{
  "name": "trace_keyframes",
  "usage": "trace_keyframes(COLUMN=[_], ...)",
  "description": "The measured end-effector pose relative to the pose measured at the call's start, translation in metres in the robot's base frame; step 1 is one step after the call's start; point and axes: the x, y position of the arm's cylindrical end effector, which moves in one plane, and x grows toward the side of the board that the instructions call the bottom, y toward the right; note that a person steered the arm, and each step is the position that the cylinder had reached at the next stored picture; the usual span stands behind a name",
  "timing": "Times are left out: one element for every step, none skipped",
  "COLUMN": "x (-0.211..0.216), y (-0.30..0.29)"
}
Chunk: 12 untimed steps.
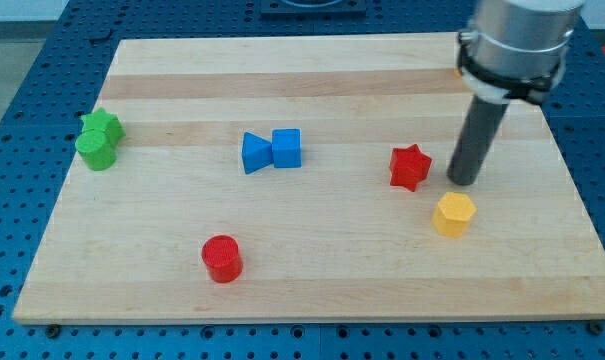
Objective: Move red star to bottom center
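My tip (464, 183), a jawless dark rod, stands just right of the red star-shaped block (410, 167); circling to its upper right should drive it toward bottom centre, clear of the yellow hexagonal block (453, 214).

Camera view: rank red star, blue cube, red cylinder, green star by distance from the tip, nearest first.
From my tip:
1. red star, just to the view's left of the tip.
2. blue cube, mid-board, touching the blue triangle.
3. red cylinder, toward the view's bottom left.
4. green star, at the board's far left edge.
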Motion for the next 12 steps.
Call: trace_keyframes(x=[-0.007,-0.007,-0.006,-0.006,-0.003,0.026,0.044,0.027,0.001,0.003,0.030,0.060], y=[-0.006,-0.055,-0.102,-0.111,-0.124,-0.146,-0.154,-0.153,-0.154,-0.174,-0.190,-0.199])
